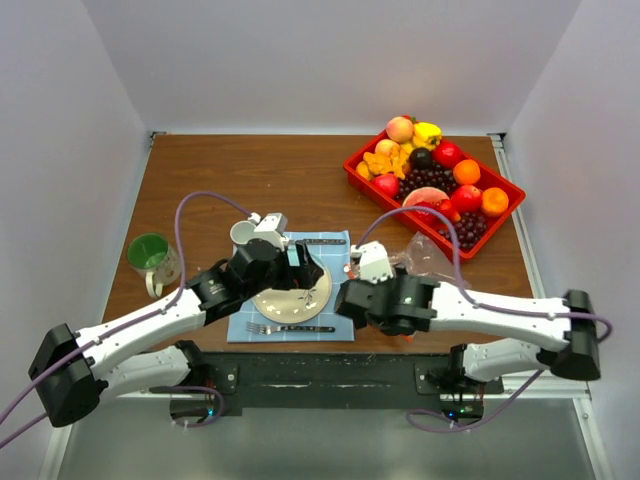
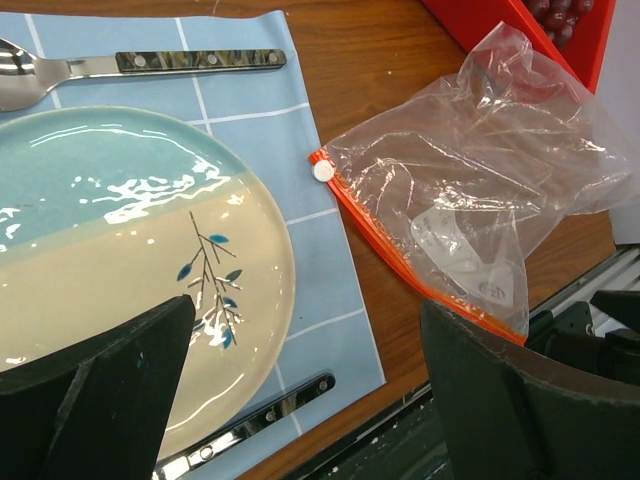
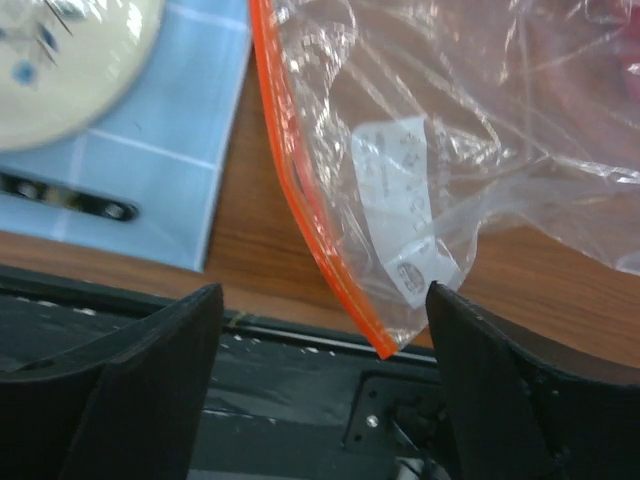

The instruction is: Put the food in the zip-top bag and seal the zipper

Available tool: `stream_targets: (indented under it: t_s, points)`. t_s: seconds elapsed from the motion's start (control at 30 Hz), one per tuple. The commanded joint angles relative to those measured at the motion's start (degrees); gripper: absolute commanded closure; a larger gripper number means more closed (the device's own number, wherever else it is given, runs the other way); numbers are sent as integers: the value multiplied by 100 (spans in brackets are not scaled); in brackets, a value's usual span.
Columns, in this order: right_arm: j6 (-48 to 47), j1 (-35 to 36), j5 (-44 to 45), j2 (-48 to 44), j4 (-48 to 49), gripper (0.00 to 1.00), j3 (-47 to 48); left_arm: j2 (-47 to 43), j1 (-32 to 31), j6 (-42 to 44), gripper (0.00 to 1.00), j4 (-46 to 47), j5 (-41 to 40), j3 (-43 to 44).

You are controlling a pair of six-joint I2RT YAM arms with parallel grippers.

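Observation:
The food (image 1: 430, 180) is a heap of small fruits in the red tray (image 1: 510, 195) at the back right. The zip-top bag (image 1: 430, 255) lies flat and empty on the table, right of the placemat. It also shows in the left wrist view (image 2: 480, 170) and in the right wrist view (image 3: 450, 150). Its zipper (image 2: 400, 260) is an orange strip with a white slider (image 2: 323, 171) at its far end; the zipper's near end (image 3: 300, 210) lies well below my right fingers. My left gripper (image 2: 310, 400) is open above the plate's right edge. My right gripper (image 3: 325, 390) is open, well above the bag's near corner.
A dinner plate (image 1: 292, 300) sits on a blue placemat (image 1: 340, 245), with a spoon (image 1: 320, 241) behind it and a fork (image 1: 290, 328) in front. A white mug (image 1: 243, 233) and a green cup (image 1: 150, 253) stand at the left. The table's near edge is just below the bag.

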Motion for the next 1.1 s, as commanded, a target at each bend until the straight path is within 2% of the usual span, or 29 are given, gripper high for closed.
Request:
stream_targets:
  t_s: [0.0, 0.03, 0.07, 0.17, 0.23, 0.47, 0.87, 1.0, 1.07]
  points:
    - [818, 267, 492, 466, -748, 21, -68, 8, 50, -100, 0, 356, 201, -36]
    - [756, 267, 422, 476, -643, 23, -139, 8, 58, -74, 0, 365, 201, -45]
    - [712, 267, 352, 458, -554, 31, -201, -1, 67, -74, 0, 382, 218, -54]
    - [414, 267, 220, 484, -220, 44, -359, -18, 85, -56, 0, 374, 262, -45]
    - [141, 267, 79, 685, 52, 48, -395, -36, 102, -39, 0, 365, 271, -54]
    - [52, 267, -27, 1485, 238, 51, -456, -141, 173, -12, 0, 312, 306, -71]
    - [289, 170, 693, 2251, -96, 55, -290, -168, 208, -38, 0, 444, 438, -194]
    - [377, 91, 878, 2225, -254, 62, -281, -220, 217, -65, 0, 426, 429, -238]
    - [430, 74, 992, 2207, -351, 69, -211, -264, 225, -82, 0, 453, 438, -282]
